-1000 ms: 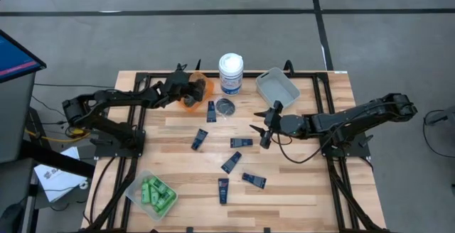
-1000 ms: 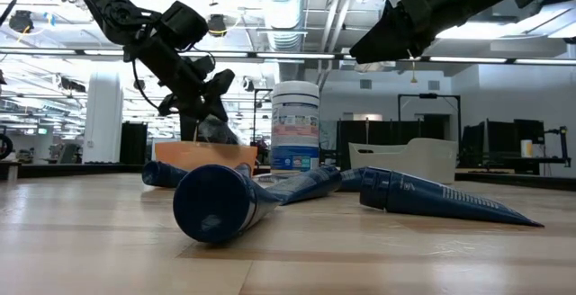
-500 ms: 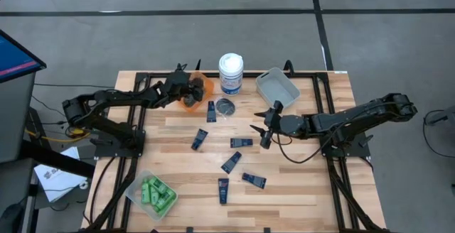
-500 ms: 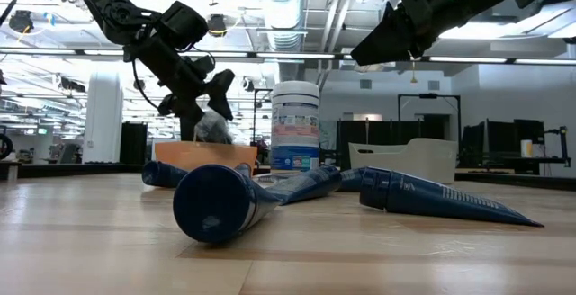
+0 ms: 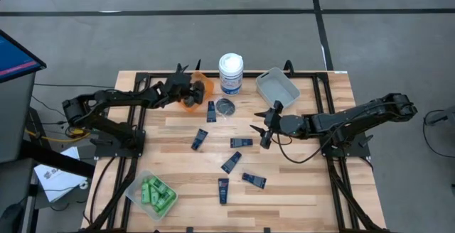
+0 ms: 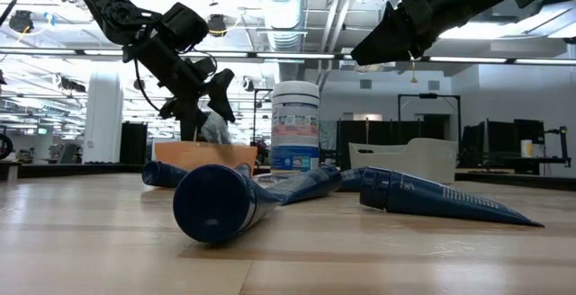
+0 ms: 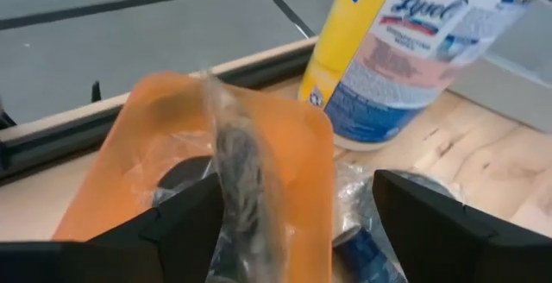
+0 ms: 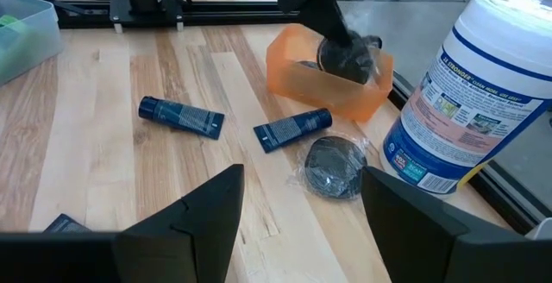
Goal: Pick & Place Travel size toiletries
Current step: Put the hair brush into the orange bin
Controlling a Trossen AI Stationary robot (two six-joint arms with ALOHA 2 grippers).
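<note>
Left gripper [image 5: 190,85] hangs over the orange bin [image 5: 193,99] at the counter's [image 5: 298,190] far edge, jaws spread. A wrapped grey pot [image 8: 347,55] sits between them, on edge, over the bin; whether it rests on the pots already inside or is in mid-drop, I cannot tell. Judgement: this is the release, the pot being sorted in with its own kind. One more wrapped pot [image 5: 225,106] lies on the boards just beside the bin, near the white tub [image 5: 230,72], with a navy tube [image 5: 211,111] alongside it. Other navy tubes are scattered mid-counter: [image 5: 200,138], [image 5: 241,142], [image 5: 230,163], [image 5: 254,180], [image 5: 222,190]. Green bottles [image 5: 156,193] are already gathered in the clear bin [image 5: 135,187] at the near left corner. The grey bin [image 5: 278,86] at the far side looks empty; presumably it is meant for the tubes. Right gripper [image 5: 266,129] hovers mid-counter above the tubes, jaws spread and holding nothing, likely waiting for its turn, well above the nearest tube.
</note>
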